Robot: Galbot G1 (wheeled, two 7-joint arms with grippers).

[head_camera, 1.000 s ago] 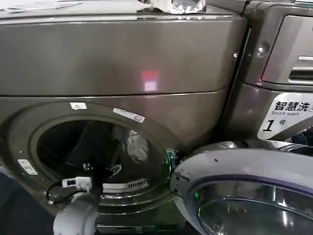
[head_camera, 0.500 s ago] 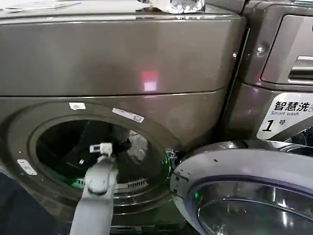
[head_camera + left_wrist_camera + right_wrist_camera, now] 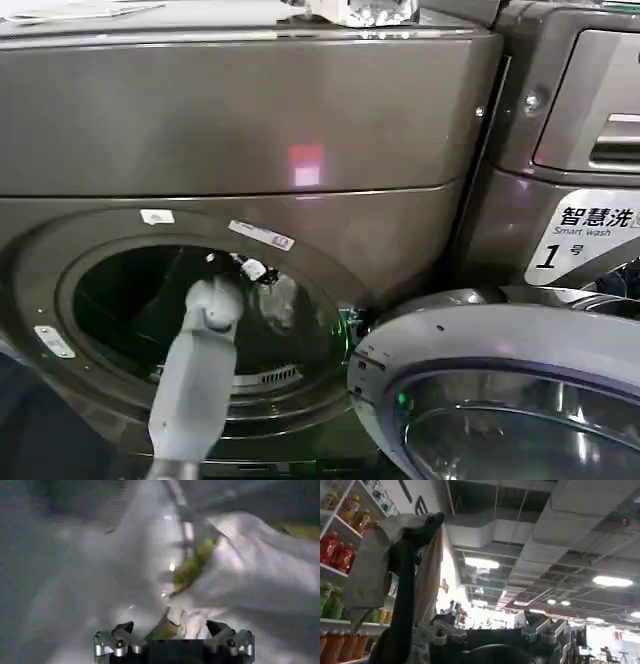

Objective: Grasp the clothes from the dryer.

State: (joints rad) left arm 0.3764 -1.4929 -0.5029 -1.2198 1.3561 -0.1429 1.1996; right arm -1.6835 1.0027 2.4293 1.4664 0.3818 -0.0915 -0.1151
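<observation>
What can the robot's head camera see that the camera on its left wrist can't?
The head view alone shows part of the dryer's front, its round drum mouth, the open glass door and the left arm reaching inside. The left wrist view alone shows, up close, the yellow-green piece tucked in the whitish fabric, and the left gripper open in front of it. Both show the clothes.

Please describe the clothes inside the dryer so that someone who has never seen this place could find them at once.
Find the dryer, the big bronze-grey machine with its round door swung open. Look into its dark drum: the clothes lie toward the right side of the drum mouth, just ahead of the left gripper. They are a pale whitish bundle with yellow-green pieces, the only light, soft thing in there.
</observation>
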